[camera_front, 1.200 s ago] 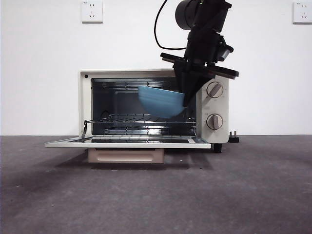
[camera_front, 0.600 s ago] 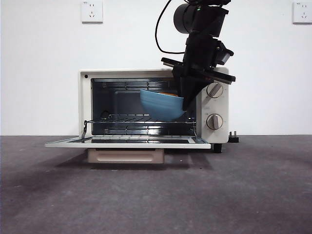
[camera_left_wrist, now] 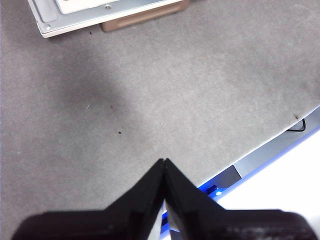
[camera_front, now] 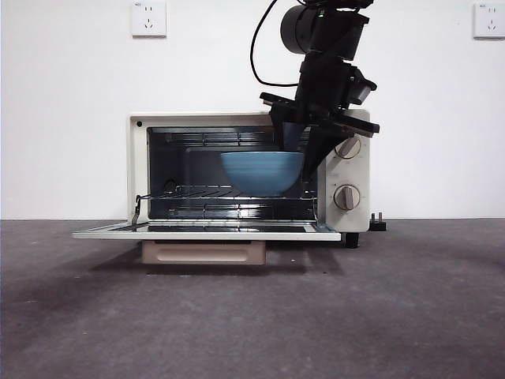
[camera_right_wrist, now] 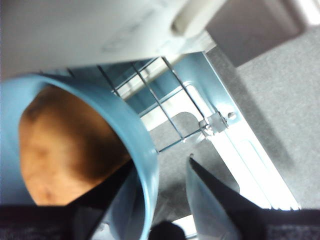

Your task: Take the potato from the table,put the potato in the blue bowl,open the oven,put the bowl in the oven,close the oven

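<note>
The cream-white oven point(camera_front: 138, 170) stands open with its door point(camera_front: 205, 233) folded down flat. Inside, the blue bowl point(camera_front: 262, 172) sits level on the wire rack point(camera_front: 197, 191), toward the oven's right side. In the right wrist view the orange-brown potato point(camera_right_wrist: 65, 145) lies in the blue bowl point(camera_right_wrist: 135, 145); the front view hides it behind the bowl's wall. My right gripper point(camera_front: 304, 162) reaches down into the oven mouth and straddles the bowl's rim. It is open point(camera_right_wrist: 157, 167): one jaw is inside the bowl, the other stands off the outer wall. My left gripper point(camera_left_wrist: 164, 162) is shut and empty over the table point(camera_left_wrist: 150, 90).
The oven's two knobs point(camera_front: 347, 171) are just right of the arm. Wire rack bars point(camera_right_wrist: 165, 100) and the door hinge point(camera_right_wrist: 215, 122) lie close beyond my right gripper. A door corner point(camera_left_wrist: 47, 25) and the table's front edge point(camera_left_wrist: 260, 145) show in the left wrist view.
The bowl was tilted in the oven mouth; it has swung level and come down onto the rack. The right arm barely moved with it.
</note>
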